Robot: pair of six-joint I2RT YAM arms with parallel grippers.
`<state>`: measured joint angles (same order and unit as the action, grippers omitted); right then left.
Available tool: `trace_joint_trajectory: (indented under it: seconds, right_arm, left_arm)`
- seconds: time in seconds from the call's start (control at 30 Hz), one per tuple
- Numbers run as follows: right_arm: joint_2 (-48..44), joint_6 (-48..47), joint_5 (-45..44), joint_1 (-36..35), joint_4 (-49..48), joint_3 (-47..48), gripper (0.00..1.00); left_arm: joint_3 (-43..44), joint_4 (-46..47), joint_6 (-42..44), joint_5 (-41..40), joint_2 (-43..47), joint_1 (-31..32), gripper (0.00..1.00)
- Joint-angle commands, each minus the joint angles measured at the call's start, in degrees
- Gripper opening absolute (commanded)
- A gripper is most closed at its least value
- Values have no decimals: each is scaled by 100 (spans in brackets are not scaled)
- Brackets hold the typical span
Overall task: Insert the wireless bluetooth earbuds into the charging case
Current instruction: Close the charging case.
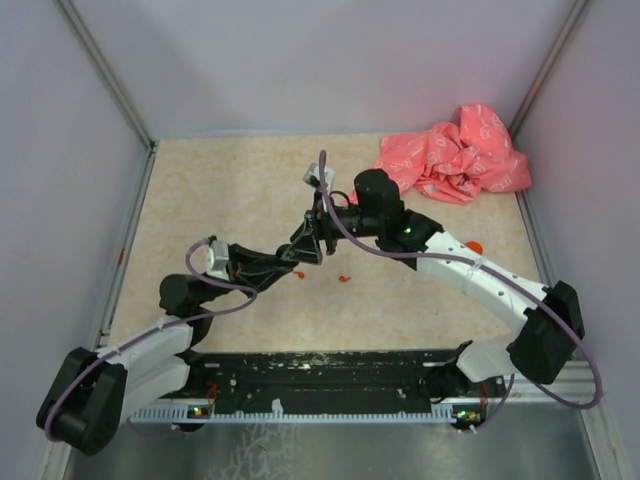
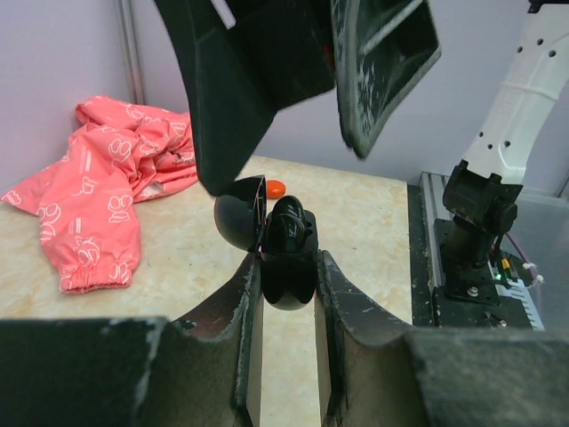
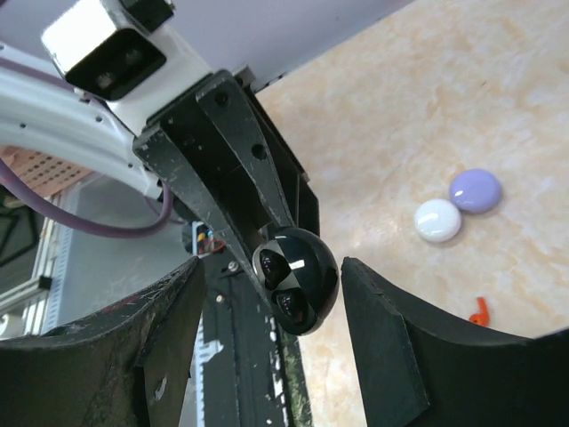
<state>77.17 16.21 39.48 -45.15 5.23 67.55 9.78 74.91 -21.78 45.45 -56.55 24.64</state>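
Closest to the left wrist camera, the left gripper (image 2: 286, 276) is clamped on the charging case (image 2: 290, 245), its two scuffed fingers (image 2: 249, 302) pressed against the case's lower half from either side. That case is a glossy black ball shape held up off the table (image 1: 220, 190), with its lid (image 2: 236, 218) swung open to one side.

Directly above the case hangs the right gripper (image 3: 269, 267). Its jaws are spread wide, one on each side of the case, with a clear gap to it on one side only.

Seen from the right wrist, the open case shows two dark recesses with glossy dark shapes in them. These may be black earbuds seated inside, though the view is too dark to be sure.

On the table, below the case and on its near side, lie two tiny red earbud pieces (image 1: 343, 278), loose and apart from each other. A white disc (image 3: 438, 220) and a purple disc (image 3: 475, 189) sit just beside each other on the table, off to one side of the case. Well beyond the case, in the far right corner, is a crumpled pink cloth (image 1: 455, 160).
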Motion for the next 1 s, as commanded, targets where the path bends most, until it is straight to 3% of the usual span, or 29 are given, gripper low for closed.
trace_joint_trajectory:
  seconds: [0.0, 0.23, 0.6, 0.73, 0.97]
  right_arm:
    - [189, 61, 761, 1, -141, 243, 63]
    - [183, 23, 1275, -2, -134, 196, 61]
    - [-319, -285, 1332, 14, -203, 9, 58]
    - [-483, -492, 293, 31, 4, -105, 58]
    - [-768, -654, -1987, 50, 505, -482, 60]
  left_arm:
    - [191, 448, -156, 221, -61, 10, 0]
    - [178, 459, -222, 128, -145, 6, 0]
    - [258, -732, -84, -433, -56, 8, 0]
    - [308, -1299, -252, -934, 53, 11, 0]
    - [1018, -4458, -513, -2936, 190, -3, 0]
